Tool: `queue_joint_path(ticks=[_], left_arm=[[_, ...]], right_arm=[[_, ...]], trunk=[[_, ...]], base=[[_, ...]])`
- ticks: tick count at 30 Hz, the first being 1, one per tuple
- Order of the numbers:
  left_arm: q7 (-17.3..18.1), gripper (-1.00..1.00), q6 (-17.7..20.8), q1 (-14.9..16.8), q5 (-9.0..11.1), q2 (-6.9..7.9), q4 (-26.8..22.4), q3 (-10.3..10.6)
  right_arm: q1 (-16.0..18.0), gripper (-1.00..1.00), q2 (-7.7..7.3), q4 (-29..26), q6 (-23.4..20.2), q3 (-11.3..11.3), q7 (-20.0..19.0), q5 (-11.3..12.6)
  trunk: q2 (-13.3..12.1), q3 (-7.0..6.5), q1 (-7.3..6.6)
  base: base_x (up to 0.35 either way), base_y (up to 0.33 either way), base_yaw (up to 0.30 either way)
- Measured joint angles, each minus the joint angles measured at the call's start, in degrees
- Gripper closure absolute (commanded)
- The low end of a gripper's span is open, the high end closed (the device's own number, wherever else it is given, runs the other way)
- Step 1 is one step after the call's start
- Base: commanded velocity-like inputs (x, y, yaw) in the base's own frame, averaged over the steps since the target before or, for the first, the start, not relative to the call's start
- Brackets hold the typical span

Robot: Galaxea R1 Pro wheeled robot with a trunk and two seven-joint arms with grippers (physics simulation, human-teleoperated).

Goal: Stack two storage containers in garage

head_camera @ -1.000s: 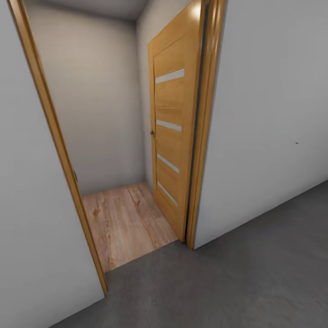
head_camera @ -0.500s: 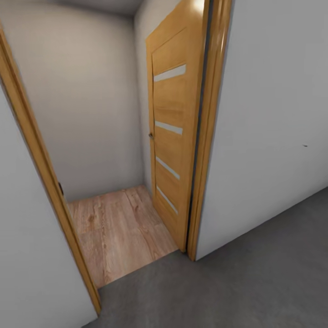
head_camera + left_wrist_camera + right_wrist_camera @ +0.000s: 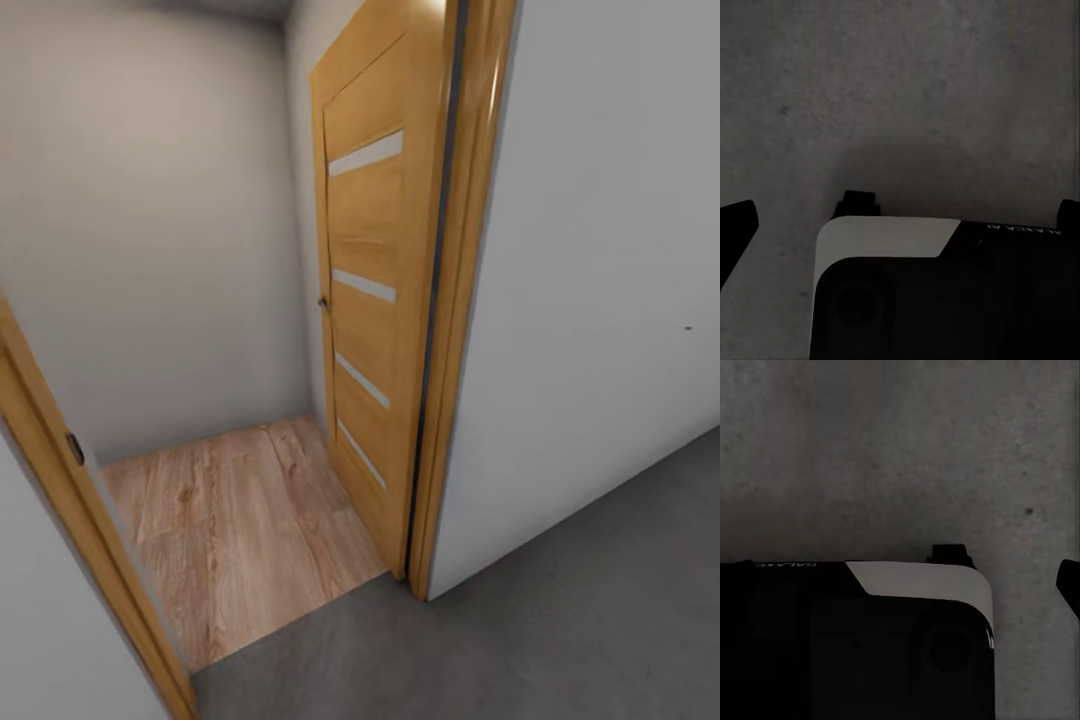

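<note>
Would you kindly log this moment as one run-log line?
phase: transit | ahead: open door, wood floor beyond | under base: grey floor | tools: state unclear

honey-wood door (image 3: 375, 300), mottled grey floor (image 3: 560, 620)

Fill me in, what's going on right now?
The robot is in transit and nothing is being handled. The head view faces an open wooden door swung inward against the wall, with a light wood plank floor beyond the threshold. The robot itself stands on dark grey concrete floor. Both wrist views look down at that concrete past the robot's dark body. No storage container is in sight, and whether the grippers are open or shut cannot be told.
</note>
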State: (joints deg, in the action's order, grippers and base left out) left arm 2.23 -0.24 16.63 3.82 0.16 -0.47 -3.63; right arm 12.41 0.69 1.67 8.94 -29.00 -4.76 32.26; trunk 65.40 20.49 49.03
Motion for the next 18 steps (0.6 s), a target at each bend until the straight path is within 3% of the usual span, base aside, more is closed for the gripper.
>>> queue_joint_path(ticks=[18], left_arm=[[-0.02, -1.00, 0.00, 0.03, 0.00, 0.00, 0.00, 0.00]], right_arm=[[0.00, -1.00, -0.01, 0.00, -0.01, 0.00, 0.00, 0.00]], trunk=[[0.00, 0.00, 0.00]], base=[[0.320, -0.083, 0.000]])
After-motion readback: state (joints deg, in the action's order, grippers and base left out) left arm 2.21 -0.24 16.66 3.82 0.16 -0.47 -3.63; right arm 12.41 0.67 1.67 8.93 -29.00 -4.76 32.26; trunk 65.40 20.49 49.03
